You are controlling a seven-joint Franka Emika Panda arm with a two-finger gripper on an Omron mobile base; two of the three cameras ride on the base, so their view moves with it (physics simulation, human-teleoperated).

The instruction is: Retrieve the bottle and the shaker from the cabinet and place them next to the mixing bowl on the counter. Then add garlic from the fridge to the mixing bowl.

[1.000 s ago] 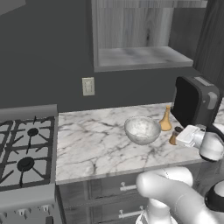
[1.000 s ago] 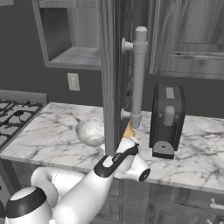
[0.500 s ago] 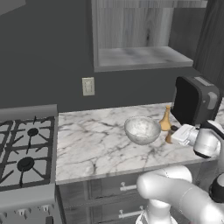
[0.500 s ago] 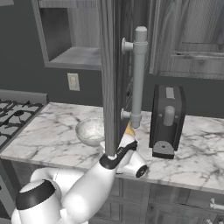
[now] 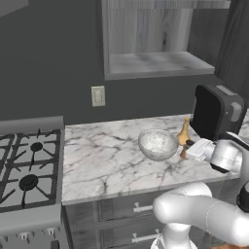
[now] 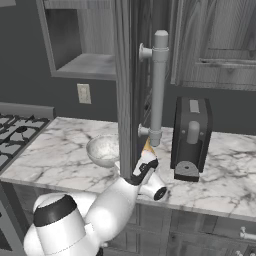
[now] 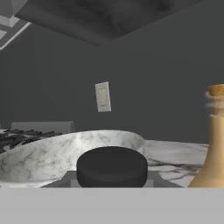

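The desk (image 5: 102, 160) is bare marble from the stove (image 5: 26, 165) on the left to the mixing bowl (image 5: 158, 144), leaving wide passage there. To the right, room is tight: the bottle (image 5: 184, 132) stands just beside the bowl, the shaker (image 5: 184, 153) near it, and a black appliance (image 5: 216, 111) blocks the far right. The cabinet (image 5: 155, 63) niche overhead is unobstructed.

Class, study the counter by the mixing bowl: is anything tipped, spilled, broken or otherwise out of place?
Nothing stands out. The bottle stands upright on the counter right of the mixing bowl. The shaker, its dark cap level, sits in the gripper beside them. No spill or damage shows.
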